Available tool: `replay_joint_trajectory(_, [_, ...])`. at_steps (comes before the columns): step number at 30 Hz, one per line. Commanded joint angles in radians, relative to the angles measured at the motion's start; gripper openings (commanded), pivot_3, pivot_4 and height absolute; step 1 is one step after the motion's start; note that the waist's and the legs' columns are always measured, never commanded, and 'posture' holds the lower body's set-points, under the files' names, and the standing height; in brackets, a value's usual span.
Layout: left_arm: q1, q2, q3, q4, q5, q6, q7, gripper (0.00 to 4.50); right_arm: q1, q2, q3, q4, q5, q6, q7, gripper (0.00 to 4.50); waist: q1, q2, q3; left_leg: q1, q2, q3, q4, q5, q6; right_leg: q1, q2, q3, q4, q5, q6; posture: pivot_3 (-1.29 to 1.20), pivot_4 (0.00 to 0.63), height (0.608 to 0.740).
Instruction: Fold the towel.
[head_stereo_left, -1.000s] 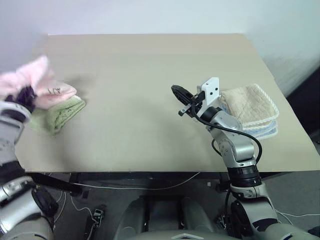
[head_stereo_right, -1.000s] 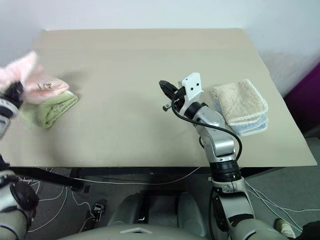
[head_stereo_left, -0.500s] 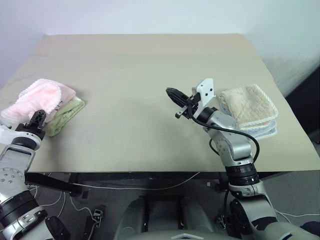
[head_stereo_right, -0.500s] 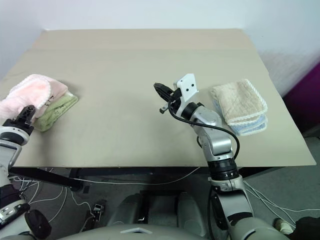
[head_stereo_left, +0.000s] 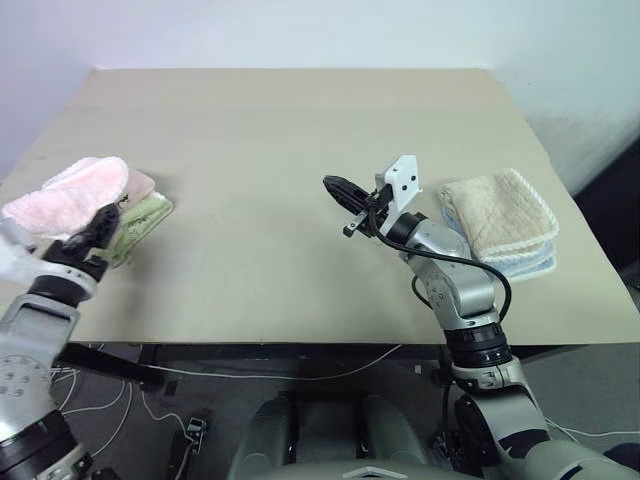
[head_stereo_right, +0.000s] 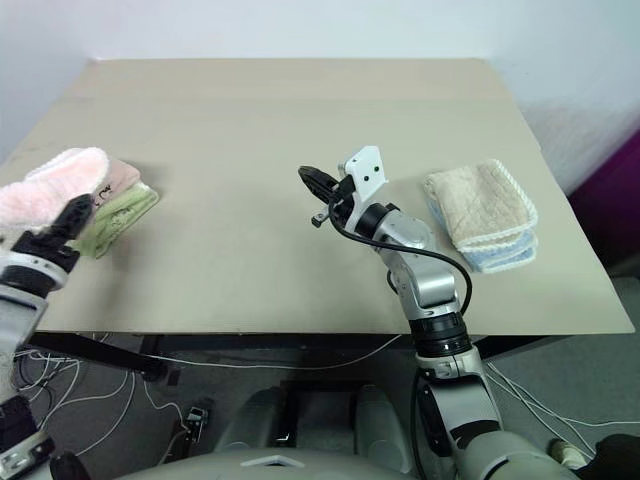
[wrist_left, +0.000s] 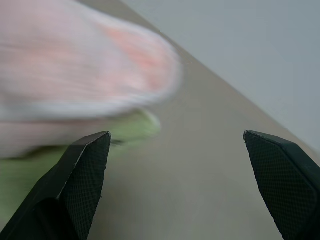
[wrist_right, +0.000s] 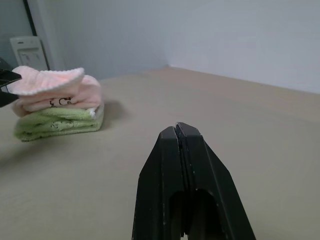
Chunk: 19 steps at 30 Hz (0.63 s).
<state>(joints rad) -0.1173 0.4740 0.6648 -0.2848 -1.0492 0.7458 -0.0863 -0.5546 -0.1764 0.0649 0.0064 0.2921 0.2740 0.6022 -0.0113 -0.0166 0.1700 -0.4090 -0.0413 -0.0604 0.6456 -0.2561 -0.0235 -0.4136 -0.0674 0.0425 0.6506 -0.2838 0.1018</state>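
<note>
At the table's left edge, the pink towel (head_stereo_left: 75, 190) lies folded into a thick bundle on top of a light green folded towel (head_stereo_left: 140, 222); the top flap bulges upward and overhangs slightly rather than lying flat. The left gripper (head_stereo_left: 95, 228) hangs just in front of that stack with its jaws spread wide and nothing between them, the wrist view looking past both fingers (wrist_left: 80, 170) at the pink bundle and the green one under it.

The terry cloth looks light, soft and limp, so it should sag and spring open wherever it is not pinned. It is neither slippery nor fragile, and a firm pinch would do it no harm. The best hold, in my judgement, is through all layers at the open scalloped edge or a corner of the bundle, taking care not to catch the green towel beneath.

Over the middle of the table (head_stereo_left: 260, 130), the right gripper (head_stereo_left: 335, 189) hovers with its jaws pressed tight together, holding nothing. At the right edge, well apart, a beige folded towel (head_stereo_left: 498, 208) rests on a blue one (head_stereo_left: 530, 266).
</note>
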Motion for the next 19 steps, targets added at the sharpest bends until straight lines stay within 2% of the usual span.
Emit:
replay_joint_trajectory(1, [0.005, 0.058, -0.207, -0.081, 0.181, -0.059, -0.090, 4.45, -0.010, -0.020, -0.052, -0.007, 0.015, -0.026, -0.013, 0.00, -0.001, 0.000, 0.000, 0.000, 0.000, 0.000, 0.000, 0.000, 0.000, 0.000, 0.000, 0.000, 0.000, 0.000, 0.000, 0.00, 0.150, 0.740])
replay_joint_trajectory(6, [-0.049, 0.100, -0.431, -0.021, 0.392, -0.176, -0.230, 4.45, 0.013, -0.059, -0.090, -0.002, 0.013, -0.029, -0.019, 0.00, -0.005, 0.001, 0.000, 0.000, 0.000, 0.001, -0.002, 0.000, -0.001, -0.001, 0.003, 0.000, 0.000, 0.000, 0.000, 0.00, 0.150, 0.740])
replay_joint_trajectory(10, [-0.097, 0.137, -0.571, 0.091, 0.607, -0.342, -0.322, 4.45, 0.046, -0.097, -0.108, 0.031, -0.017, -0.048, -0.037, 0.00, -0.005, 0.001, 0.000, 0.000, 0.001, 0.002, -0.002, 0.000, -0.001, -0.001, 0.003, 0.000, -0.001, 0.000, 0.000, 0.00, 0.150, 0.740])
replay_joint_trajectory(14, [-0.121, 0.139, -0.605, 0.191, 0.677, -0.475, -0.432, 4.45, 0.082, -0.117, -0.133, 0.027, -0.019, -0.052, -0.067, 0.00, -0.004, 0.002, 0.001, 0.000, 0.001, 0.002, -0.002, 0.000, -0.001, -0.001, 0.002, 0.000, -0.001, 0.000, 0.000, 0.00, 0.150, 0.740])
replay_joint_trajectory(19, [-0.179, 0.109, -0.596, 0.275, 0.681, -0.519, -0.500, 4.45, 0.116, -0.125, -0.140, 0.029, -0.027, -0.064, -0.083, 0.00, -0.002, 0.002, 0.001, 0.000, 0.001, 0.002, -0.002, 0.000, 0.000, -0.001, 0.001, 0.000, -0.001, 0.000, 0.000, 0.00, 0.150, 0.740])
